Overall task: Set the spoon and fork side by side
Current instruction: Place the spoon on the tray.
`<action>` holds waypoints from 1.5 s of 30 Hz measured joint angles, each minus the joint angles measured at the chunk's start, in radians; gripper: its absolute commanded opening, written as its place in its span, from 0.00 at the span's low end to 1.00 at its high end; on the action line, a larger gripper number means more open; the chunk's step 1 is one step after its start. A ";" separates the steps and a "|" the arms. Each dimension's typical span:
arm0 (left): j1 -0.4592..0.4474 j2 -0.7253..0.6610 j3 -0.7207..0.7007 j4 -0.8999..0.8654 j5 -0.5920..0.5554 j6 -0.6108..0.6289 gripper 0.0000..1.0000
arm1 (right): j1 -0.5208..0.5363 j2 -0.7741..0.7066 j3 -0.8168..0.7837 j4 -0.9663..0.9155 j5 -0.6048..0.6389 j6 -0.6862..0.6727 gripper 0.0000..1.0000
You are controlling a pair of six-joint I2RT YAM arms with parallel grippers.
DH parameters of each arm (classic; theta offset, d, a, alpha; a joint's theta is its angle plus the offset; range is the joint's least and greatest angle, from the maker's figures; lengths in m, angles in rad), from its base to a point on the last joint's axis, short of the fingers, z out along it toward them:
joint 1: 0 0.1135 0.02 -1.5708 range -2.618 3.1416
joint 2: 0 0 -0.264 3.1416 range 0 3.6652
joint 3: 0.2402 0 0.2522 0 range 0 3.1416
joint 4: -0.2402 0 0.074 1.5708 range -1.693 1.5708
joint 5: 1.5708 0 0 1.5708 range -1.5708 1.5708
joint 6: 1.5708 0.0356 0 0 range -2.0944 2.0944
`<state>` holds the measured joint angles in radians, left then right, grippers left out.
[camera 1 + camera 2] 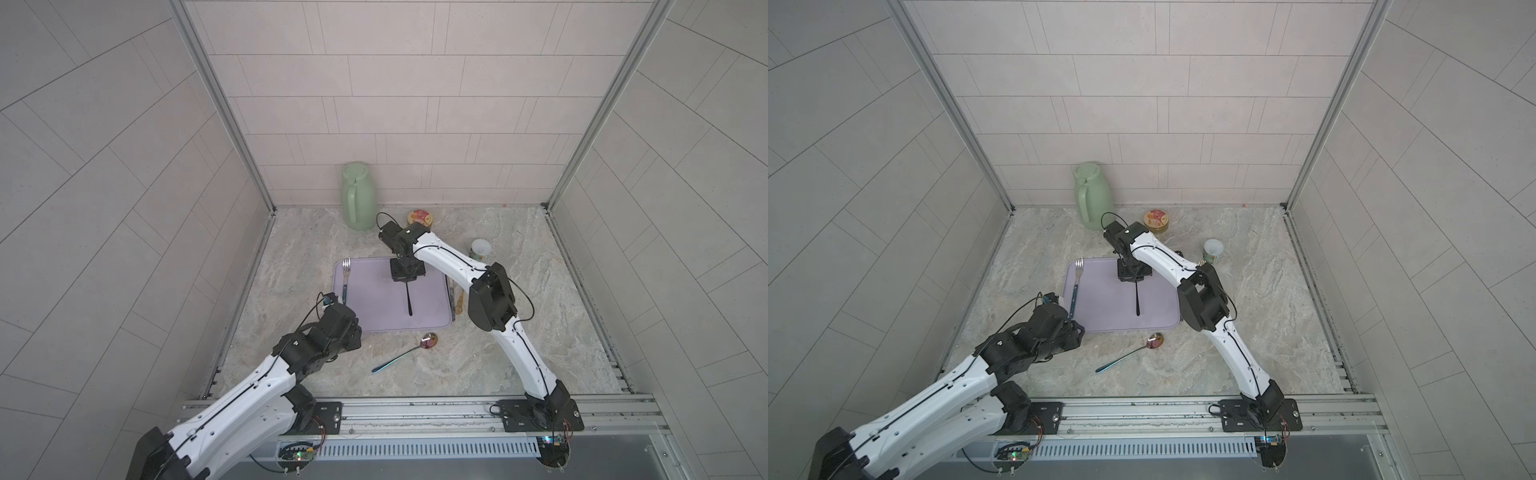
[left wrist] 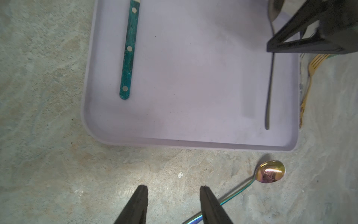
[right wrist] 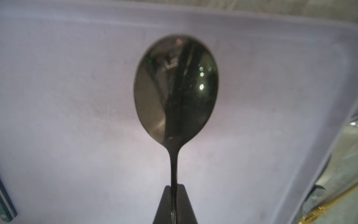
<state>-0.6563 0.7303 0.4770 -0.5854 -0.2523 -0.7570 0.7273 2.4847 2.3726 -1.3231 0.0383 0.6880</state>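
A black spoon (image 1: 409, 300) (image 3: 175, 89) is clamped by its neck in my right gripper (image 3: 175, 187), which is shut on it over the middle of the lilac tray (image 1: 374, 309) (image 2: 193, 87). Its bowl points to the back wall and its handle (image 2: 269, 93) to the front. The fork (image 1: 345, 276) (image 2: 128, 50), steel with a teal riveted handle, lies along the tray's left side, parallel to the spoon and well apart from it. My left gripper (image 2: 173, 189) is open and empty above the bare table, in front of the tray's left corner.
An iridescent spoon (image 1: 429, 340) (image 2: 271, 171) lies on the table in front of the tray, its handle running under one left finger. A gold fork (image 1: 459, 301) (image 2: 310, 77) lies along the tray's right rim. At the back stand a green jug (image 1: 356, 197), a can (image 1: 420, 217) and a cup (image 1: 480, 249).
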 measured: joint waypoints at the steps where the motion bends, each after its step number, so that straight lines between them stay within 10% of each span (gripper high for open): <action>1: 0.000 -0.027 -0.006 0.001 -0.001 -0.003 0.46 | 0.000 0.025 0.029 -0.003 -0.002 0.002 0.00; 11: 0.000 -0.082 -0.014 -0.013 -0.025 -0.003 0.46 | 0.003 0.104 0.082 0.005 -0.027 0.034 0.01; 21: 0.000 0.058 0.016 -0.002 -0.025 0.013 0.46 | 0.013 0.096 0.063 0.057 -0.090 0.041 0.34; 37: 0.004 0.652 0.508 0.046 -0.025 0.144 0.46 | -0.080 -0.663 -0.738 0.397 -0.091 -0.003 0.36; 45: 0.005 0.997 0.758 0.037 -0.030 0.161 0.43 | -0.215 -0.808 -1.009 0.496 -0.148 -0.074 0.38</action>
<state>-0.6518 1.7271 1.2354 -0.5480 -0.2821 -0.5961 0.5121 1.6772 1.3640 -0.8268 -0.1101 0.6140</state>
